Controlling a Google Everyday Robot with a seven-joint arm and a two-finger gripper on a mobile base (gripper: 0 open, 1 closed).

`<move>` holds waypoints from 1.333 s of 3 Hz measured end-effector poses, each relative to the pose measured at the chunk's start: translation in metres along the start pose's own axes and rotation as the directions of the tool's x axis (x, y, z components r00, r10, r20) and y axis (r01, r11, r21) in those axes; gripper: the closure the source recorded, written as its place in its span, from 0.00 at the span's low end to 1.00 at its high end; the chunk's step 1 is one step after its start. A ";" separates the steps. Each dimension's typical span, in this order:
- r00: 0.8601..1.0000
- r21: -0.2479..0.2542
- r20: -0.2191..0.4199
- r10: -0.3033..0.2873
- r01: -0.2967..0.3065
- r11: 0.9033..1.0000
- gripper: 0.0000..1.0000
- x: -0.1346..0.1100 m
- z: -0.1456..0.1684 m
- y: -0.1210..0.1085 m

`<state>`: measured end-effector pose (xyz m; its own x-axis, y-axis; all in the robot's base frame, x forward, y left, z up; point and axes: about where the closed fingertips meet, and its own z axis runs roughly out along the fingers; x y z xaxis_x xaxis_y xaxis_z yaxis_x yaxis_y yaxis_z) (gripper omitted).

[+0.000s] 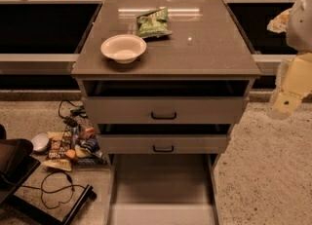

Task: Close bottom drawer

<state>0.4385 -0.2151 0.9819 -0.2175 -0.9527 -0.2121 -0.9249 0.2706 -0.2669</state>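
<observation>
The grey-beige cabinet (pixel 165 48) has three drawers. The bottom drawer (pixel 163 182) is pulled far out toward me, and its bare inside shows. The top edge of its front panel (pixel 163 215) lies at the lower edge of the view, and its handle is out of view. The mid-sized drawer (pixel 163 144) and the tall top drawer (pixel 165 110) stand slightly open, each with a black bar handle. My gripper (pixel 284 103) hangs at the far right on a pale arm, higher than the cabinet top. It is to the right of the cabinet and apart from it.
A white bowl (pixel 123 48) and a green snack bag (pixel 153 23) lie on the cabinet top. On the floor to the left are snack packets (pixel 73 146), a black cable (pixel 56 187) and a dark chair base (pixel 19 170). A railing runs behind.
</observation>
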 end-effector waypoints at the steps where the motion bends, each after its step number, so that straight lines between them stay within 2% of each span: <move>1: 1.000 0.000 0.000 0.000 0.000 1.000 0.00 0.000 0.000 0.000; 2: 1.000 0.017 0.022 0.015 -0.016 1.000 0.00 0.007 -0.001 0.004; 3: 0.995 0.046 0.012 0.096 -0.097 0.994 0.00 0.040 0.020 0.020; 4: 0.984 0.061 0.000 0.180 -0.179 0.982 0.00 0.083 0.065 0.049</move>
<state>0.3950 -0.2719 0.8902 -0.3804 -0.8886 -0.2564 -0.8501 0.4451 -0.2813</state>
